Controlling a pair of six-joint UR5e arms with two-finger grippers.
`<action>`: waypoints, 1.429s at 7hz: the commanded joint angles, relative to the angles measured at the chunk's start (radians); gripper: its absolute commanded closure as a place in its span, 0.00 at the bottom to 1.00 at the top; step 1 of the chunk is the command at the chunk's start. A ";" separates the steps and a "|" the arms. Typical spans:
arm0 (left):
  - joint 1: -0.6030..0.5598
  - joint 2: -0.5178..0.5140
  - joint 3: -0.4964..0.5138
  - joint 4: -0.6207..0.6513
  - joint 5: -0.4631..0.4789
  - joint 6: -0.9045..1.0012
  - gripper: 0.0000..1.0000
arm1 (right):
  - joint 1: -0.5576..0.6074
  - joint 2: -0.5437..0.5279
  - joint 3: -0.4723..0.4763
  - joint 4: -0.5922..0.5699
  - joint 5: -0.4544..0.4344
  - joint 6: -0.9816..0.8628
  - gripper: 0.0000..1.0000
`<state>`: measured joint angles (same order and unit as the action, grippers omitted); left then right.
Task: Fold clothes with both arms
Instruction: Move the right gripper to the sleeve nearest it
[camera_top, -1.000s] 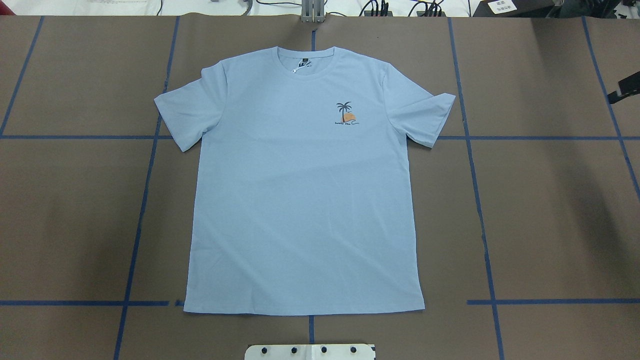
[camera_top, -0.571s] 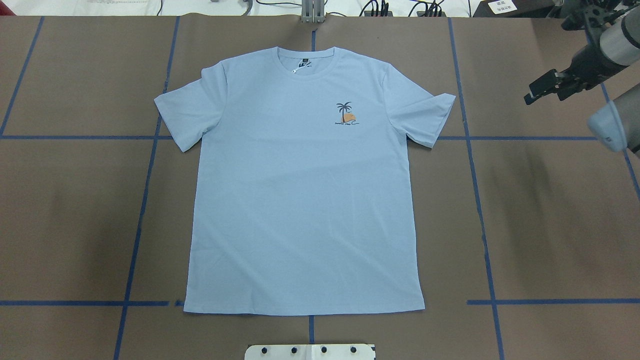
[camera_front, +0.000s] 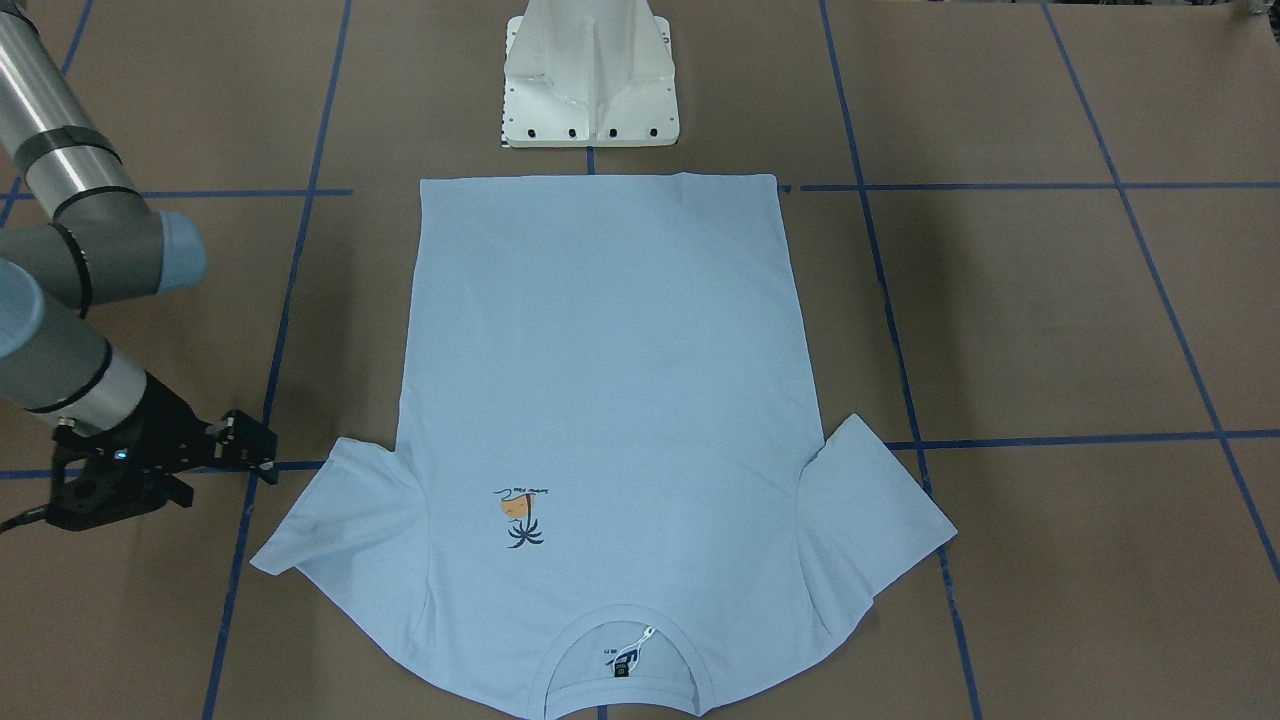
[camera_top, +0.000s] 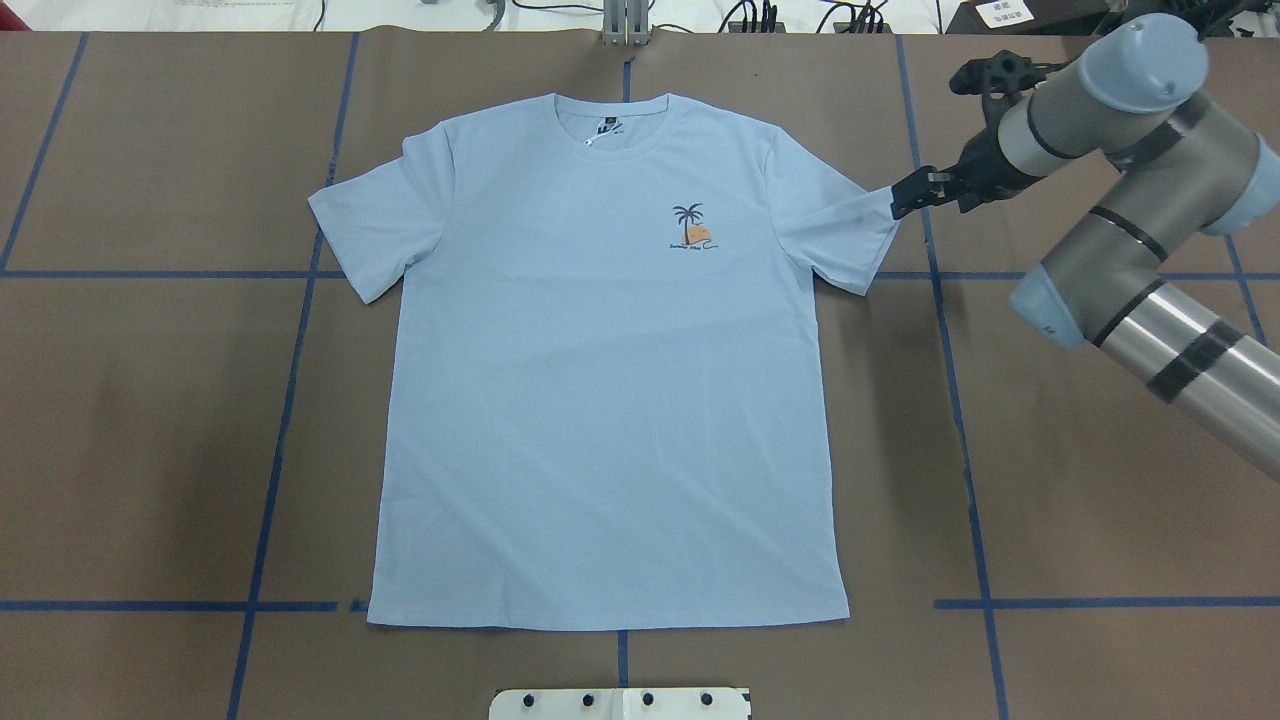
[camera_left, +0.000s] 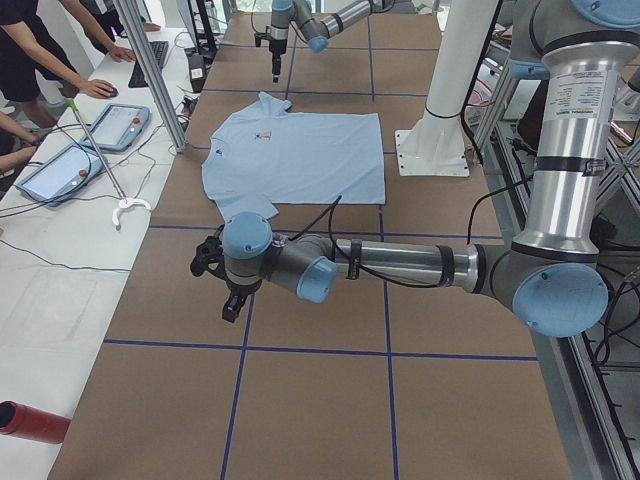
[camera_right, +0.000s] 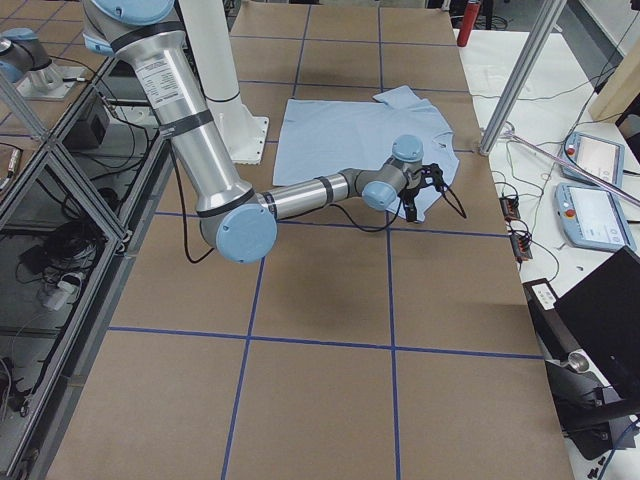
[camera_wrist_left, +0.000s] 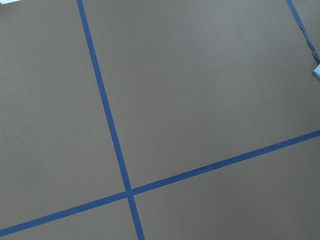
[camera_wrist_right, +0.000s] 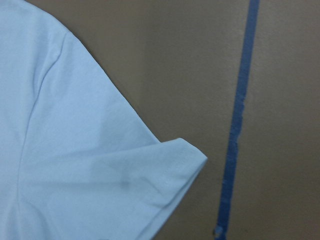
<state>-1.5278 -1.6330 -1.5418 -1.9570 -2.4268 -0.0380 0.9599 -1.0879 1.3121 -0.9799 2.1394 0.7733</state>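
The light blue T-shirt (camera_top: 610, 400) lies flat, face up, collar (camera_top: 612, 125) at the far side and palm print (camera_top: 690, 228) on the chest. My right gripper (camera_top: 900, 198) hovers at the outer tip of the shirt's right-hand sleeve (camera_top: 850, 225) with its jaws apart and empty. It also shows in the front view (camera_front: 258, 452) beside that sleeve (camera_front: 330, 510). The right wrist view shows the sleeve corner (camera_wrist_right: 190, 157) on the table. My left gripper (camera_left: 230, 305) shows only in the left side view, over bare table short of the other sleeve. It is empty, but I cannot tell whether it is open or closed.
The brown table is marked with blue tape lines (camera_top: 960, 400). The white pedestal base (camera_front: 590, 80) stands near the shirt's hem. Operators and tablets (camera_left: 115, 125) are at the far table edge, with a metal post (camera_left: 150, 70) and a red cylinder (camera_left: 30, 420).
My right arm has swept in from the right edge of the overhead view to the tip of the shirt's sleeve. The shirt has not moved.
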 joint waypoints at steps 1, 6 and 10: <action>0.000 0.002 0.006 -0.017 0.000 -0.002 0.00 | -0.032 0.091 -0.102 0.007 -0.050 0.009 0.02; 0.000 0.004 0.005 -0.017 -0.003 0.000 0.00 | -0.026 0.112 -0.191 0.010 -0.087 -0.008 0.09; -0.002 0.004 0.008 -0.020 -0.003 0.000 0.00 | -0.026 0.160 -0.257 0.009 -0.085 -0.008 0.28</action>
<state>-1.5297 -1.6281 -1.5317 -1.9760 -2.4298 -0.0372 0.9332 -0.9300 1.0618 -0.9703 2.0528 0.7656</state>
